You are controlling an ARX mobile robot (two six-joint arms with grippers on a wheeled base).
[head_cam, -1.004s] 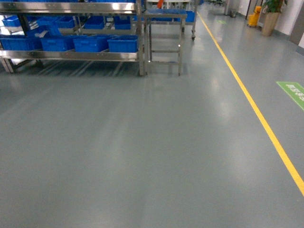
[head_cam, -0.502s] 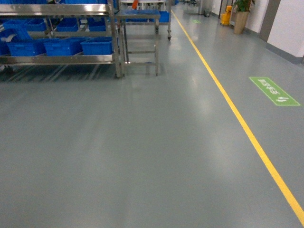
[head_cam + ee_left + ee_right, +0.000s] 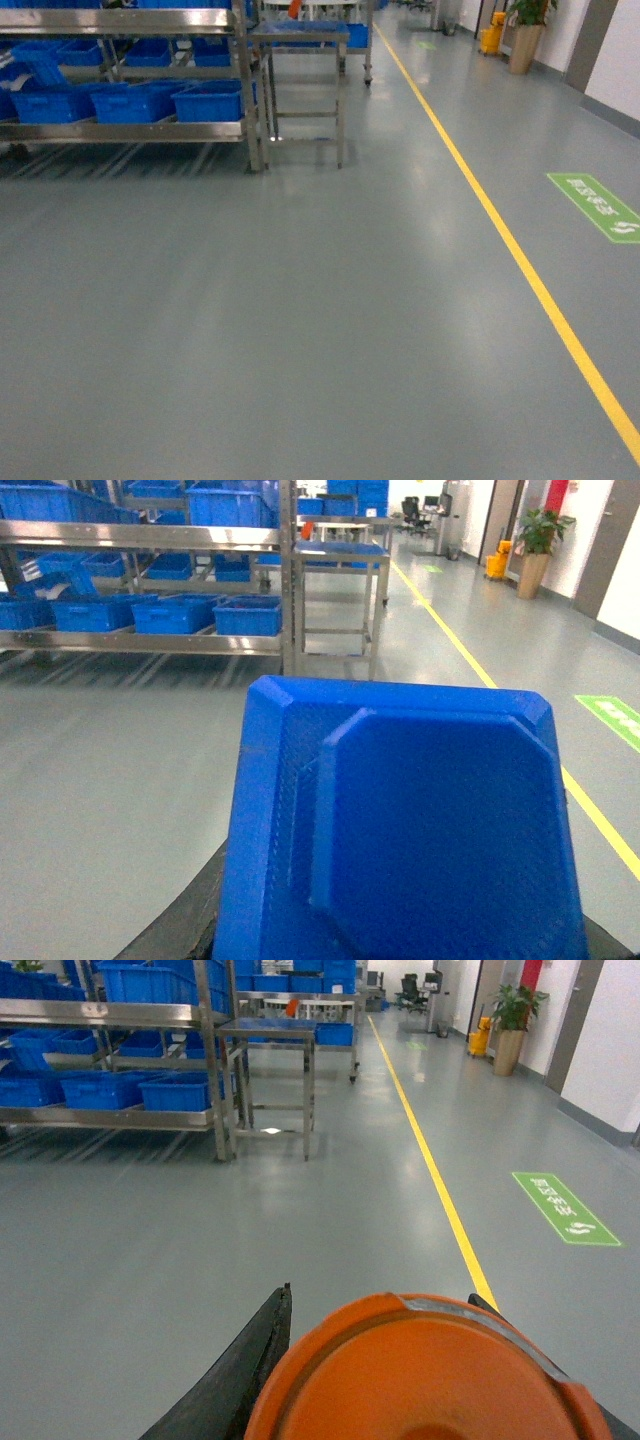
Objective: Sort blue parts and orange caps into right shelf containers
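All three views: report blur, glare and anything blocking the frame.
Head view: soft overall, pale glare streaks on the floor. Left wrist view: blue part fills the foreground, shelf sharp. Right wrist view: orange cap blocks the bottom, slightly blurred.

Bright, even indoor light on a glossy floor; head view soft

The grey floor (image 3: pixel 300 330) shows pale overhead sheen, strongest near the steel shelf (image 3: pixel 125 130), where streaked reflections run toward the camera; shadows are faint; the head view is slightly blurred and grainy, the yellow line (image 3: pixel 520 260) still clear; in the wrist views the blue part (image 3: pixel 400 830) and the orange cap (image 3: pixel 425 1375) fill the lower frame, close and a little soft, the cap's rim catching a pale highlight; the background stays fairly sharp.
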